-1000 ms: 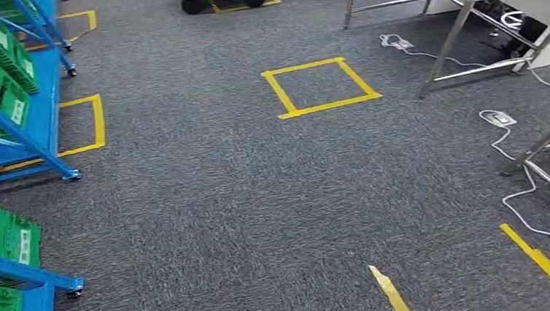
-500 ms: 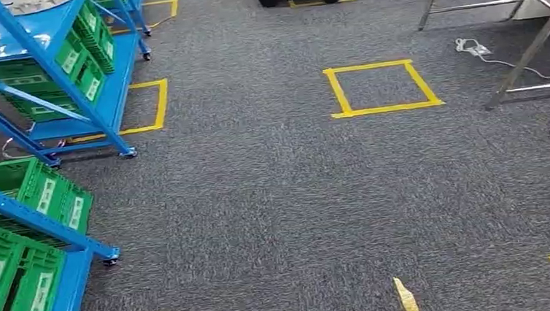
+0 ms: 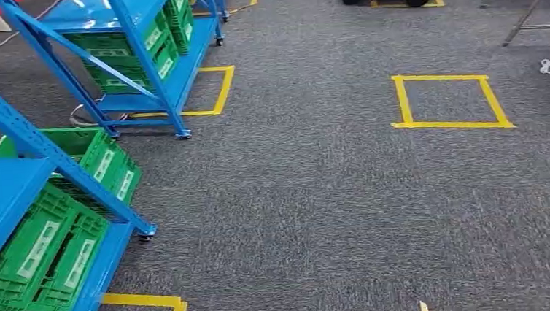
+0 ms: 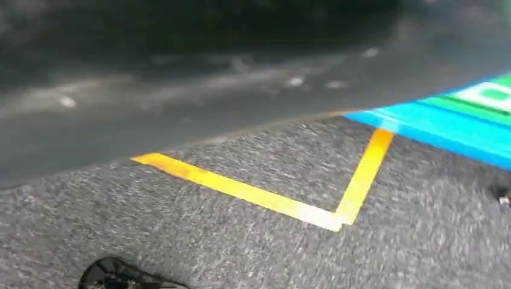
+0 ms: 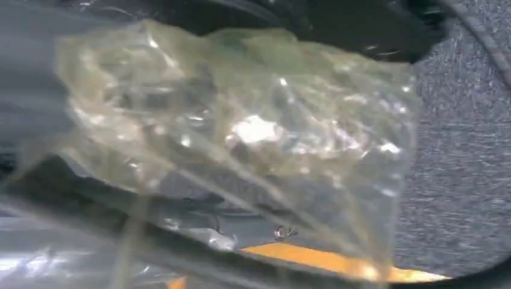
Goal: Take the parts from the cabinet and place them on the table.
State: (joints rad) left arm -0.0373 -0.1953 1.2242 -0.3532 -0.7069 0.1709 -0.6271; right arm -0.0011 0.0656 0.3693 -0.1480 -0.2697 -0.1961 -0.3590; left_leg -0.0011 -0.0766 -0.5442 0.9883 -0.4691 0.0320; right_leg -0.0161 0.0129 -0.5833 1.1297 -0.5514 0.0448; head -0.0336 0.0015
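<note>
Right wrist view: clear crumpled plastic film [image 5: 241, 132] sits close against the camera, with carpet and a strip of yellow tape behind it. I judge this to be wrapping on the right gripper, not parts being carried; the fingers themselves are hidden behind the film, so I cannot tell how far they are open. Left wrist view: carpet, a yellow tape corner [image 4: 337, 217] and a blue shelf edge [image 4: 434, 126]; left hand state cannot be told.

Head view, near: blue rack [image 3: 11, 188] at the left edge, green crates [image 3: 52, 251] on its lower shelf. Further out: yellow tape square [image 3: 450, 101] on the carpet. Far: second blue rack [image 3: 140, 40] with crates, and metal table legs [image 3: 532, 6] at the top right corner.

Judgement: the move toward the blue racks is under way; the pick-up from the cabinet, the walk to the table and the placing remain.
</note>
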